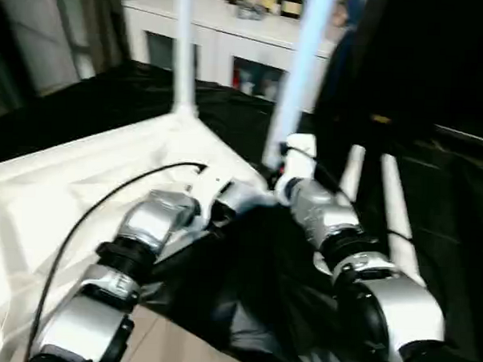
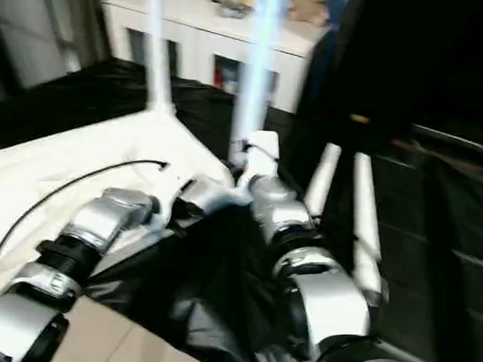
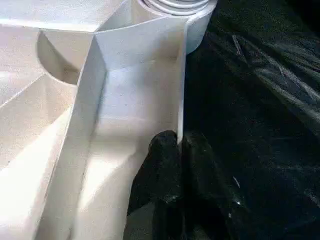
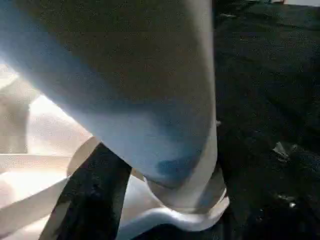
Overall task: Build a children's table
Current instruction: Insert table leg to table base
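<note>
- Left eye view: children's table top [image 1: 73,190] lying upside down, ribbed underside up, on black sheeting [image 1: 244,309]. Two white legs standing upright at its far corners: one [image 1: 183,50] at the back, another [image 1: 298,79] at the nearer corner. Two loose legs [image 1: 389,207] lying side by side on the sheeting, to the right of the right forearm. White cabinet [image 1: 223,44] with glass fronts behind. Both silver forearms reaching to the nearer corner; black cable [image 1: 88,214] running along the left arm.
- Right eye view: same layout; right claw [image 2: 255,149] at the base of the nearer upright leg.
- Left wrist view: left claw [image 3: 179,145] clamped on the thin edge wall of the table top, one black finger [image 3: 160,160] on each face of it, just beside the corner socket [image 3: 175,7].
- Right wrist view: right claw [image 4: 155,170] clamped on the upright leg just above its socket; one black finger [image 4: 92,192] visible against the tube, black sheeting beyond.
</note>
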Motion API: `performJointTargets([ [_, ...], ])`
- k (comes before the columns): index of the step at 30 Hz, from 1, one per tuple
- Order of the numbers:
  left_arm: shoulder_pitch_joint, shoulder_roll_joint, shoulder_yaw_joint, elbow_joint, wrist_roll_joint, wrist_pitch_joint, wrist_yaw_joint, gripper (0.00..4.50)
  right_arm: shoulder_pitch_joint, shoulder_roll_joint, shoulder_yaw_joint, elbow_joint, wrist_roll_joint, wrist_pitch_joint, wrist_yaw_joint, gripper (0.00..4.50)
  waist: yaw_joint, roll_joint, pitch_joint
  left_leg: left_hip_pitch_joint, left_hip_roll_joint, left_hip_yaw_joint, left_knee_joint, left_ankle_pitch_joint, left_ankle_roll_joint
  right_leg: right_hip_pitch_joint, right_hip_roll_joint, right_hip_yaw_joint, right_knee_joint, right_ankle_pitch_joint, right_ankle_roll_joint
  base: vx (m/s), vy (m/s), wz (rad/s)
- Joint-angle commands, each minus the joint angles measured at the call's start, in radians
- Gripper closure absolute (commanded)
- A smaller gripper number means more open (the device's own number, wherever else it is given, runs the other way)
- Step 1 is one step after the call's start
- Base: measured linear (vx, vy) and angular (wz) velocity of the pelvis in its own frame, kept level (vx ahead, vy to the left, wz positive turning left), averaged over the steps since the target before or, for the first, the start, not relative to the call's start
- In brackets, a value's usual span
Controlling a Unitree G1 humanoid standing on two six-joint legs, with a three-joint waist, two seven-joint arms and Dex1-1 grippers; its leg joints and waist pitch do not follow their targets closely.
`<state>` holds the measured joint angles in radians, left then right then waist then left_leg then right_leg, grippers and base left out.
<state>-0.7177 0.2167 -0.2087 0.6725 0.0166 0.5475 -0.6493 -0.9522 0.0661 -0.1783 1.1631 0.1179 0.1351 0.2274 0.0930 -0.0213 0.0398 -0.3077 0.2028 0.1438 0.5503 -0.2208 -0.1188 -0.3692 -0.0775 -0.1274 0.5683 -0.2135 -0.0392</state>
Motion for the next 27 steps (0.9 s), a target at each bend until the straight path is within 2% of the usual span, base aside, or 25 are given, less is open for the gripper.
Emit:
performJointTargets([
  [1, -0.016, -0.02, -0.011, 0.0, -0.004, -0.025, 0.003, 4.5, 0.009, 0.049, 0.01, 0.08, 0.017, 0.048, 0.081, 1.24, 0.0, 0.01, -0.031, -0.011, 0.024, -0.013, -0.081, -0.351, 0.01, 0.016, -0.097, 0.051, -0.114, -0.605, 0.014, 0.0, 0.0, 0.0],
  [2, -0.015, -0.02, -0.011, -0.001, -0.004, -0.025, 0.002, 4.5, 0.008, 0.049, 0.01, 0.079, 0.017, 0.048, 0.083, 1.24, 0.003, 0.011, -0.034, -0.011, 0.027, -0.009, -0.08, -0.305, 0.014, 0.012, -0.098, 0.06, -0.106, -0.551, -0.015, 0.0, 0.0, 0.0],
  [3, -0.012, -0.014, -0.012, -0.008, -0.005, -0.024, -0.004, 4.5, 0.001, 0.044, 0.009, 0.075, 0.018, 0.048, 0.106, 1.13, 0.003, 0.011, -0.034, -0.011, 0.027, -0.009, -0.08, -0.305, 0.014, 0.012, -0.098, 0.06, -0.106, -0.551, -0.015, 0.0, 0.0, 0.0],
  [4, -0.006, -0.007, -0.015, -0.018, -0.007, -0.028, -0.018, 4.5, -0.006, 0.036, 0.008, 0.069, 0.019, 0.052, 0.127, 0.96, 0.003, 0.013, -0.036, -0.024, 0.034, -0.006, -0.082, -0.235, 0.016, 0.02, -0.093, 0.067, -0.087, -0.438, -0.058, 0.0, 0.0, 0.0],
  [5, -0.001, 0.0, -0.017, -0.027, -0.008, -0.028, -0.03, 4.5, -0.011, 0.028, 0.013, 0.065, 0.015, 0.048, 0.147, 0.96, 0.003, 0.017, -0.036, -0.026, 0.036, -0.002, -0.081, -0.211, 0.016, 0.021, -0.09, 0.069, -0.078, -0.378, -0.081, 0.0, 0.0, 0.0],
  [7, 0.009, 0.01, -0.018, -0.043, -0.008, -0.031, -0.05, 4.5, -0.016, 0.017, 0.012, 0.063, 0.015, 0.039, 0.154, 0.73, 0.001, 0.018, -0.034, -0.021, 0.036, 0.002, -0.081, -0.246, 0.017, 0.016, -0.09, 0.073, -0.074, -0.366, -0.108, 0.0, 0.0, 0.0],
  [8, 0.014, 0.014, -0.019, -0.051, -0.006, -0.03, -0.056, 4.5, -0.017, 0.014, 0.014, 0.064, 0.013, 0.032, 0.156, 0.73, 0.001, 0.017, -0.034, -0.017, 0.033, 0.005, -0.078, -0.271, 0.017, 0.014, -0.09, 0.073, -0.077, -0.404, -0.108, 0.0, 0.0, 0.0],
  [9, 0.019, 0.017, -0.021, -0.058, -0.005, -0.031, -0.061, 4.5, -0.018, 0.012, 0.013, 0.065, 0.012, 0.025, 0.161, 0.52, 0.002, 0.022, -0.036, -0.016, 0.034, 0.004, -0.078, -0.267, 0.016, 0.014, -0.091, 0.075, -0.077, -0.402, -0.112, 0.0, 0.0, 0.0],
  [11, 0.028, 0.024, -0.028, -0.075, -0.003, -0.031, -0.075, 4.5, -0.021, 0.013, -0.004, 0.065, 0.024, 0.014, 0.168, 0.41, 0.003, 0.02, -0.041, -0.02, 0.036, 0.008, -0.075, -0.218, 0.018, 0.018, -0.089, 0.077, -0.067, -0.321, -0.136, 0.052, -0.019, 0.03],
  [12, 0.031, 0.026, -0.031, -0.08, -0.002, -0.03, -0.08, 4.5, -0.022, 0.014, -0.011, 0.066, 0.03, 0.012, 0.174, 0.41, 0.003, 0.02, -0.041, -0.02, 0.036, 0.008, -0.075, -0.218, 0.018, 0.018, -0.089, 0.077, -0.067, -0.321, -0.136, 0.056, -0.022, 0.03],
  [13, 0.033, 0.029, -0.036, -0.085, 0.0, -0.029, -0.086, 4.5, -0.023, 0.013, -0.019, 0.067, 0.034, 0.008, 0.168, 0.79, 0.004, 0.02, -0.045, -0.023, 0.035, 0.013, -0.071, -0.166, 0.025, 0.021, -0.086, 0.078, -0.056, -0.234, -0.163, 0.063, -0.022, 0.04],
  [16, 0.038, 0.032, -0.042, -0.096, 0.003, -0.028, -0.093, 4.5, -0.023, 0.011, -0.025, 0.069, 0.036, 0.005, 0.176, 0.78, 0.004, 0.022, -0.049, -0.031, 0.031, 0.015, -0.061, -0.079, 0.036, 0.029, -0.081, 0.078, -0.034, -0.088, -0.2, 0.059, -0.015, 0.02],
  [17, 0.039, 0.033, -0.042, -0.098, 0.003, -0.028, -0.095, 4.5, -0.023, 0.008, -0.027, 0.07, 0.036, 0.003, 0.181, 0.96, 0.003, 0.021, -0.05, -0.03, 0.031, 0.016, -0.059, -0.067, 0.04, 0.03, -0.08, 0.079, -0.028, -0.05, -0.213, 0.053, -0.006, 0.0],
  [18, 0.041, 0.033, -0.042, -0.102, 0.003, -0.026, -0.096, 4.5, -0.023, 0.007, -0.027, 0.071, 0.036, 0.002, 0.184, 0.96, 0.003, 0.021, -0.05, -0.03, 0.031, 0.016, -0.059, -0.067, 0.04, 0.03, -0.08, 0.079, -0.028, -0.05, -0.213, 0.0, 0.0, 0.0],
  [19, 0.041, 0.033, -0.042, -0.104, 0.004, -0.027, -0.099, 4.5, -0.021, 0.002, -0.029, 0.072, 0.036, -0.001, 0.189, 1.18, 0.003, 0.021, -0.055, -0.031, 0.03, 0.017, -0.054, -0.037, 0.051, 0.034, -0.078, 0.078, -0.021, 0.007, -0.229, 0.0, 0.0, 0.0],
  [20, 0.042, 0.034, -0.043, -0.106, 0.004, -0.026, -0.1, 4.5, -0.021, 0.001, -0.03, 0.074, 0.036, -0.004, 0.19, 1.18, 0.004, 0.021, -0.055, -0.033, 0.03, 0.018, -0.052, -0.022, 0.058, 0.034, -0.078, 0.078, -0.018, 0.031, -0.237, 0.0, 0.0, 0.0],
  [25, 0.044, 0.038, -0.043, -0.108, 0.005, -0.029, -0.102, 4.5, -0.019, -0.006, -0.03, 0.077, 0.038, -0.011, 0.203, 1.54, 0.004, 0.021, -0.052, -0.032, 0.032, 0.02, -0.054, -0.066, 0.054, 0.033, -0.082, 0.078, -0.026, -0.045, -0.23, 0.0, 0.0, 0.0],
  [27, 0.048, 0.039, -0.043, -0.111, 0.006, -0.03, -0.102, 4.5, -0.017, -0.007, -0.029, 0.077, 0.038, -0.014, 0.211, 1.67, 0.004, 0.02, -0.052, -0.033, 0.032, 0.019, -0.053, -0.063, 0.051, 0.034, -0.08, 0.078, -0.025, -0.045, -0.228, 0.0, 0.0, 0.0],
])
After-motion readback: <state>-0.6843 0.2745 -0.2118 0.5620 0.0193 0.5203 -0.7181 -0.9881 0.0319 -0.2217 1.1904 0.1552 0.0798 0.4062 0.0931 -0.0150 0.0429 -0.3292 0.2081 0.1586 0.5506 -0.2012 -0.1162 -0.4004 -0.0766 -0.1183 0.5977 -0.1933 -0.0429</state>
